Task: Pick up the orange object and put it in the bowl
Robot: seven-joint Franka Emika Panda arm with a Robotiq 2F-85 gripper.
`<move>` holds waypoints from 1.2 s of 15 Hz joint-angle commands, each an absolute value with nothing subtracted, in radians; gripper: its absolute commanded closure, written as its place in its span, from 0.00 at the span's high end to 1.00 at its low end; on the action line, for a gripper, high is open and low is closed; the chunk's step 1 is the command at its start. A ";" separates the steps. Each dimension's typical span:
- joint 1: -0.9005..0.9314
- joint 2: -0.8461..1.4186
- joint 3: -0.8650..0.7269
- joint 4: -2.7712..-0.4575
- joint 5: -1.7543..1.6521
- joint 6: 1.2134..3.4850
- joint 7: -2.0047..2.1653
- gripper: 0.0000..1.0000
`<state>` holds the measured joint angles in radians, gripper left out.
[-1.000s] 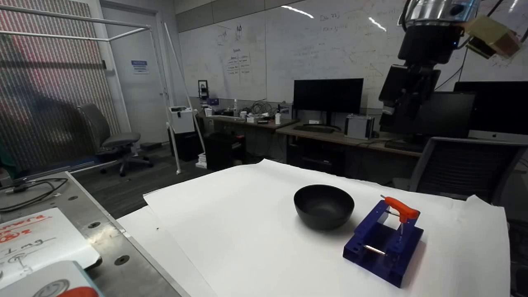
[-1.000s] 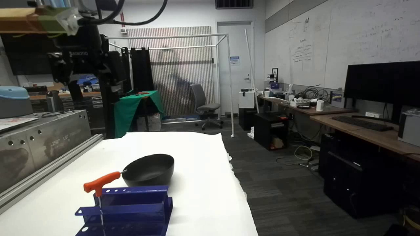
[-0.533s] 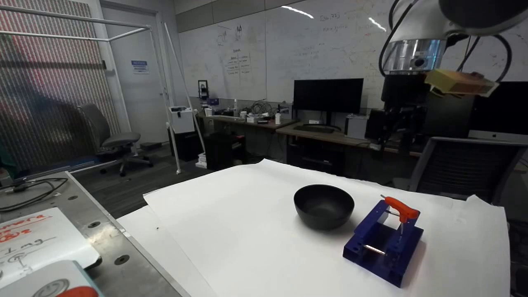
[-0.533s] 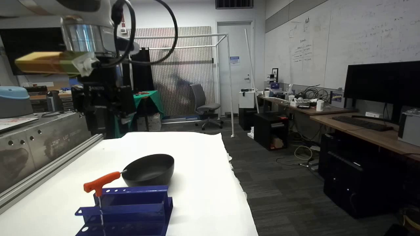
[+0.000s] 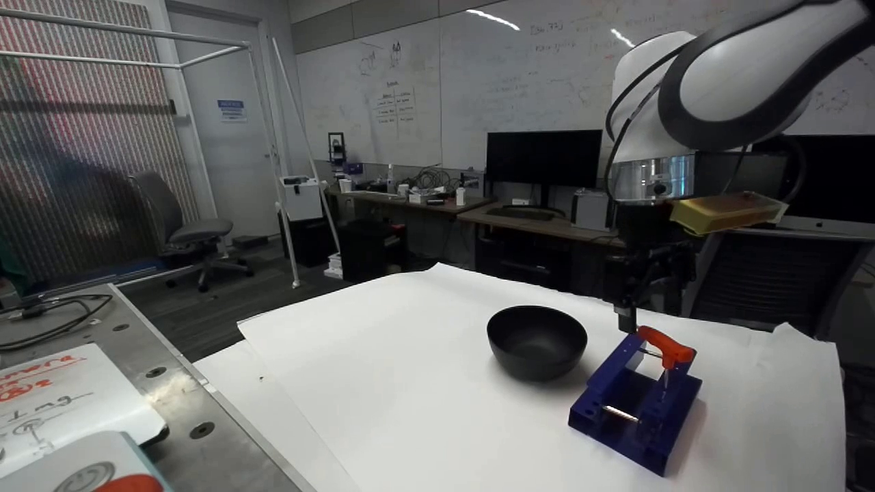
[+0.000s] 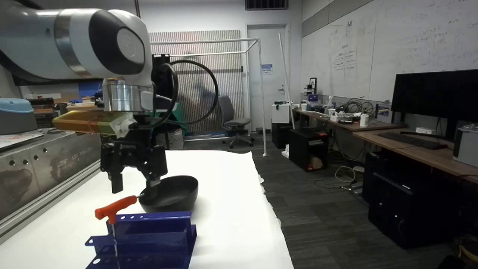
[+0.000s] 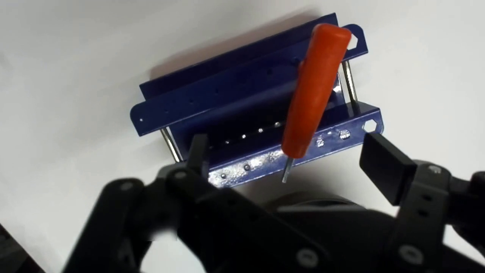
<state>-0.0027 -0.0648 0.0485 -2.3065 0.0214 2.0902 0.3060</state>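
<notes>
Begin near. In an exterior view, find blue stand (image 6: 145, 239) nearest on the counter (image 6: 231, 224), prob. serving as holder. Locate orange tool (image 6: 115, 207) at left end of stand, w/ handle (image 7: 313, 91) crosswise above and shaft (image 6: 114, 233) pointing down; cannot confirm exact seat. Read raised pos. as leaving room on both sides for a grasp. Just beyond and above, see gripper (image 6: 134, 188) w/ jaws wide, holding nothing; in wrist view, note short tip (image 7: 287, 171) btwn jaws, w/ most of handle past them. Judge spread suited to straddling handle; next, prob. shift nearer, lower, close. Lift vert. first to avoid snagging shaft on stand. Farther, find black bowl (image 6: 173, 191) near stand but apart, mouth up, prob. placed for a short carry. Far past counter, disregard gray chair (image 6: 236, 121), n/a to task.
</notes>
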 commanded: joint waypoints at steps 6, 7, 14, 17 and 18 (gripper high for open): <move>0.015 -0.062 0.049 -2.304 0.024 2.024 0.312 0.35; 0.016 -0.063 0.049 -2.302 0.026 2.013 0.307 0.28; 0.039 -0.077 0.066 -2.175 0.002 1.722 0.292 0.08; 0.052 -0.085 0.080 -2.076 -0.016 1.665 0.304 0.08; 0.053 -0.098 0.080 -2.057 -0.003 1.709 0.297 0.08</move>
<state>0.0401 -0.0682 0.0733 -2.1427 0.0039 1.7192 0.2935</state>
